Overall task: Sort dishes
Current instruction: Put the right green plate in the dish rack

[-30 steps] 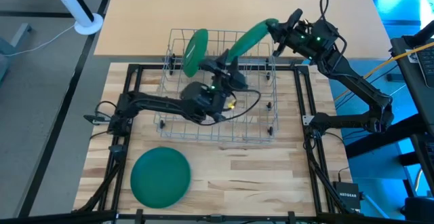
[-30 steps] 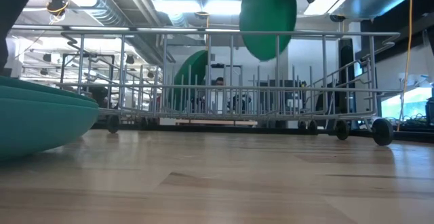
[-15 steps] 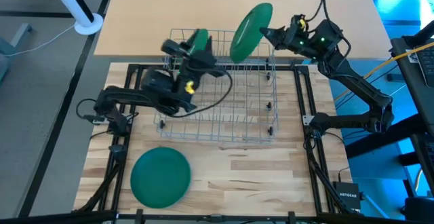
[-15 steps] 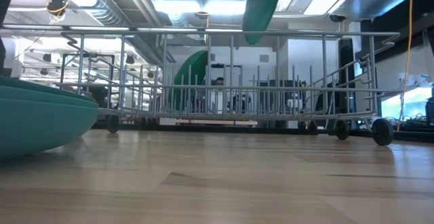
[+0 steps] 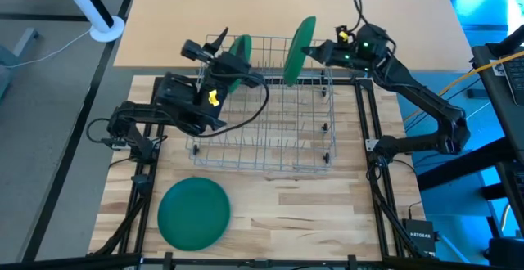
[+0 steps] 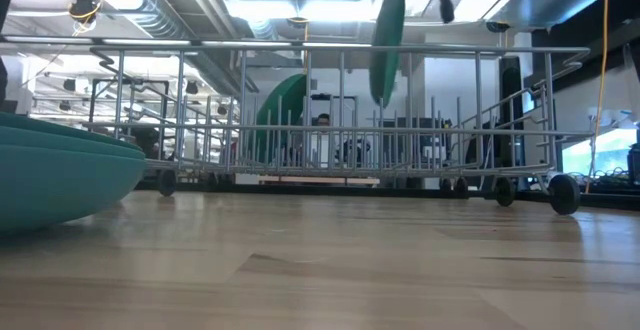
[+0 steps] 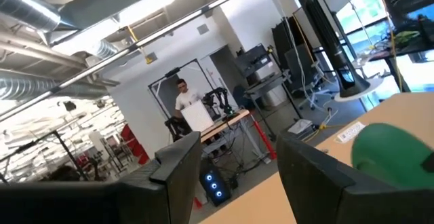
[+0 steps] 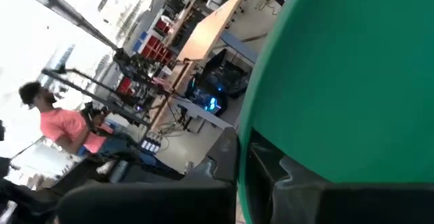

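Note:
A wire rack (image 5: 262, 114) stands mid-table. One green plate (image 5: 238, 56) stands on edge between the wires at the rack's far left (image 6: 283, 110). My right gripper (image 5: 318, 51) is shut on a second green plate (image 5: 299, 49), held upright over the rack's far right part (image 6: 387, 45). My left gripper (image 5: 199, 53) hovers open and holding nothing above the rack's far-left corner, close to the standing plate. A stack of teal plates (image 5: 194, 213) lies flat on the table at the near left. My right gripper pinches the plate's rim (image 8: 245, 139) between its two fingers (image 8: 285, 176), on the side toward the table's right. The fingers come in about level from the right. The plate stands on edge, its lower rim (image 6: 384, 98) above the rack's top rail. Whether it touches the wires I cannot tell.
The rack's middle and near rows of wires (image 5: 270, 139) hold nothing. Bare wood (image 5: 311, 221) lies right of the stack. Beyond the table a person (image 8: 57, 125) shows in the room.
My left gripper has drawn back from the rack's middle toward the table's left and risen, staying open. My right gripper has rolled, turning its plate from slanted to upright on edge, and has sunk a little toward the rack.

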Robot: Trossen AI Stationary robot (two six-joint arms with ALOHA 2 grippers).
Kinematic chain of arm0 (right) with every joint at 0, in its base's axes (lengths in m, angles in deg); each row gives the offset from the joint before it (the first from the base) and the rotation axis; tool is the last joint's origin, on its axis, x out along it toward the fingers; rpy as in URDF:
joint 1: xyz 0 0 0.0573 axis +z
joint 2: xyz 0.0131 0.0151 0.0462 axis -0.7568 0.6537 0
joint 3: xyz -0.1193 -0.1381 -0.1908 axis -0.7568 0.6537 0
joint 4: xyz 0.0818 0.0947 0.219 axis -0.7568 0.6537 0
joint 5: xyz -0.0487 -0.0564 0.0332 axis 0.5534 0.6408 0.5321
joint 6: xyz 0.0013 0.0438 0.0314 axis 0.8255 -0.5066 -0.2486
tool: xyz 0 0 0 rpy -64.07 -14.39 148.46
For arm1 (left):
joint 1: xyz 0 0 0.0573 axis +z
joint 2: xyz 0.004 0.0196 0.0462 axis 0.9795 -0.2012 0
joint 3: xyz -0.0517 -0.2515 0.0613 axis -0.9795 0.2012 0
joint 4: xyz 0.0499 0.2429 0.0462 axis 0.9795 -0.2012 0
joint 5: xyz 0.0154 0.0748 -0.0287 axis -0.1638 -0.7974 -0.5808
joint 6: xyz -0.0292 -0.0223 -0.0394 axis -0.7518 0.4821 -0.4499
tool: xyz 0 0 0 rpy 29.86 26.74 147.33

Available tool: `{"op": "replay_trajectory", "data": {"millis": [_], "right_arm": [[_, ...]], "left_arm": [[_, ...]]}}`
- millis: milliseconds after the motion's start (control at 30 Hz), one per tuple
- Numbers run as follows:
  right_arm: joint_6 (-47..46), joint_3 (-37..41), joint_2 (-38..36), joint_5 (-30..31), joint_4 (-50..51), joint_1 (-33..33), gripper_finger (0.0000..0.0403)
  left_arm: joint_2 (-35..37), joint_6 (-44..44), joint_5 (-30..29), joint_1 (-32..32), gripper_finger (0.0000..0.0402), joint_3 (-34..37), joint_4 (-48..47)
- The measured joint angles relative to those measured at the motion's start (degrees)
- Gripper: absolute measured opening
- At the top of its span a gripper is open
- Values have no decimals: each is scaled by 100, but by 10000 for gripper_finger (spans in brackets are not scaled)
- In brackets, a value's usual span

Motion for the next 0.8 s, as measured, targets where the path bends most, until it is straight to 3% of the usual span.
{"op": "replay_trajectory", "data": {"millis": [167,433,800], "right_arm": [[25,0,439,-181,-223,3,10],[-189,0,1115,-766,-1691,4,10],[-294,0,1320,-740,-1750,3,10]], "left_arm": [[-1,5,0,6,182,0,-230],[-1,129,1,59,182,0,-227],[-2,146,2,207,182,0,-234]]}}
